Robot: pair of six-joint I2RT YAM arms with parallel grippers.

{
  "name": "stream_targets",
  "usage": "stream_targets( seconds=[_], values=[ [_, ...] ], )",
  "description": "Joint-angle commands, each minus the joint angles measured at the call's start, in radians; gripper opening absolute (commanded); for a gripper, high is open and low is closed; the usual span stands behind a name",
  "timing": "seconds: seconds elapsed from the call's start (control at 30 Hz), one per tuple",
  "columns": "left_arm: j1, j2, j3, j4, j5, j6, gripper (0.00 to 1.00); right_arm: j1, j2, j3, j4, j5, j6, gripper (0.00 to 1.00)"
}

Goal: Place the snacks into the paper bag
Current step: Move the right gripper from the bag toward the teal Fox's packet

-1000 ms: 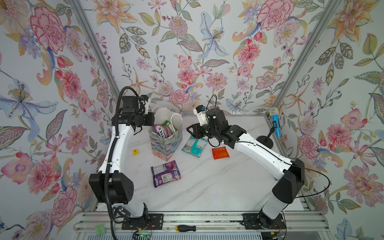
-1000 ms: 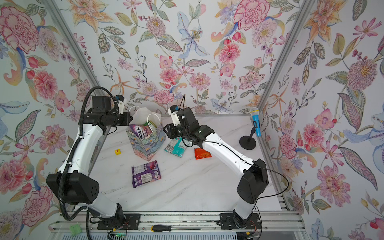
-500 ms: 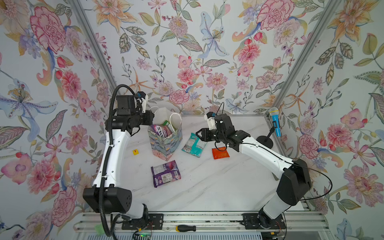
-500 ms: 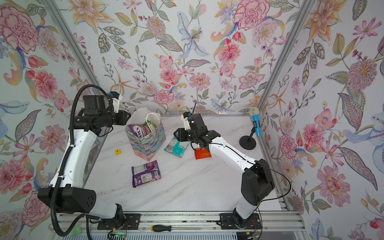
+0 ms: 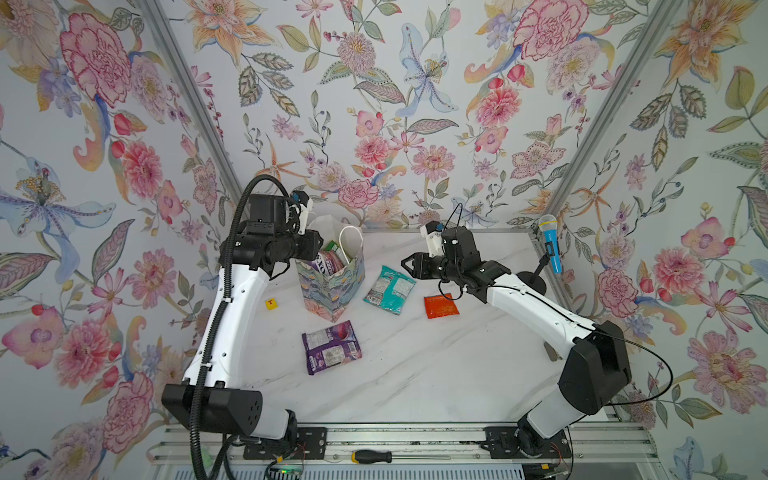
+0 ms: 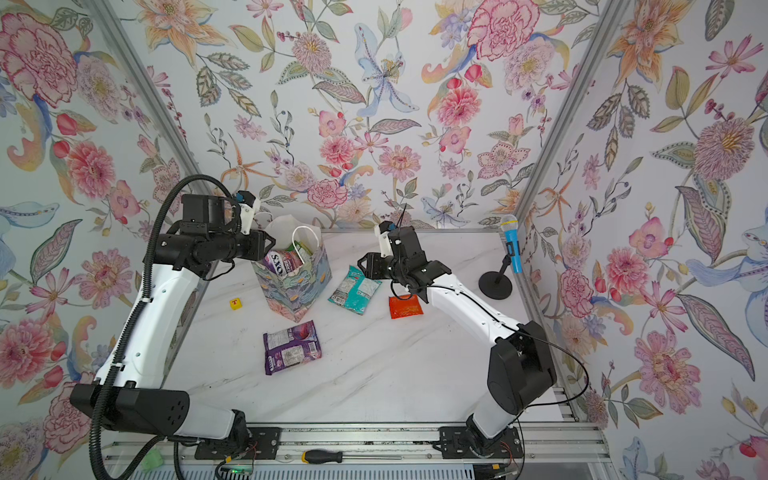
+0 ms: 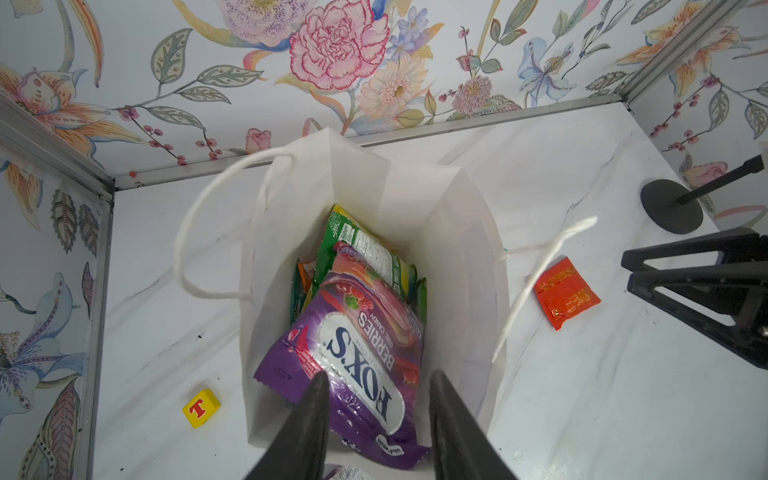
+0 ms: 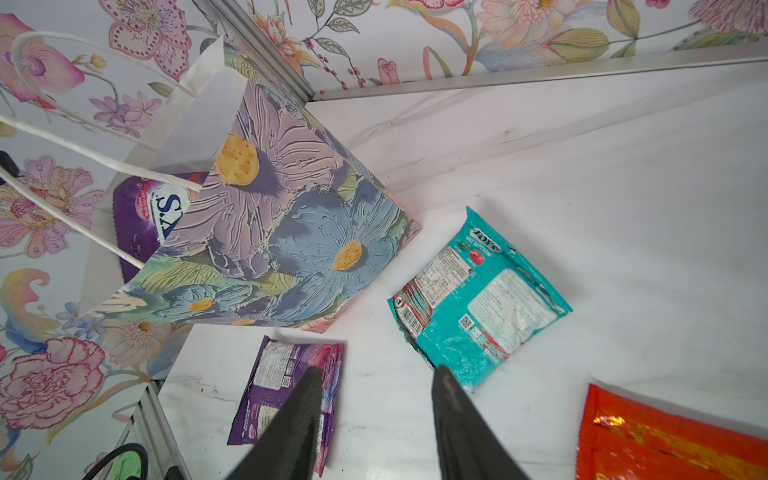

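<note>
The paper bag (image 5: 332, 291) (image 6: 293, 291) stands upright at the back left of the table, white inside (image 7: 415, 187), flower-printed outside (image 8: 270, 232). Several snacks lie in it, with a purple FOX'S pouch (image 7: 357, 365) on top of a green pouch (image 7: 361, 237). My left gripper (image 7: 379, 376) (image 5: 318, 245) hangs open over the bag's mouth, holding nothing. A teal pouch (image 5: 390, 289) (image 8: 478, 291), a purple pouch (image 5: 331, 347) (image 8: 286, 390) and an orange-red packet (image 5: 441, 305) (image 7: 565, 293) lie on the table. My right gripper (image 8: 376, 372) (image 5: 405, 264) hovers open and empty beside the teal pouch.
A yellow cube marked T (image 5: 271, 304) (image 7: 201, 408) sits left of the bag. At the back right stands a blue microphone (image 5: 549, 243) on a black stand (image 7: 671, 205). A screwdriver (image 5: 371, 456) lies on the front rail. Flowered walls close in three sides.
My left gripper has opened over the bag. The right gripper has drawn back to the right, away from the bag.
</note>
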Motion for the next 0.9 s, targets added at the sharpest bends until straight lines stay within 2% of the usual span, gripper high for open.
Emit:
stream_targets(
  seconds=[0.0,0.47,0.87],
  values=[
    [-0.012,0.027,0.009,-0.06,-0.071,0.01,0.4,-0.019,-0.05,-0.027,0.019,-0.014,0.014,0.46],
    [-0.048,0.139,0.037,-0.1,-0.141,0.027,0.41,-0.061,-0.103,-0.11,0.034,-0.029,0.026,0.47],
    [-0.05,0.199,0.017,-0.104,-0.148,0.044,0.4,-0.079,-0.097,-0.126,0.062,-0.055,0.044,0.47]
  ],
)
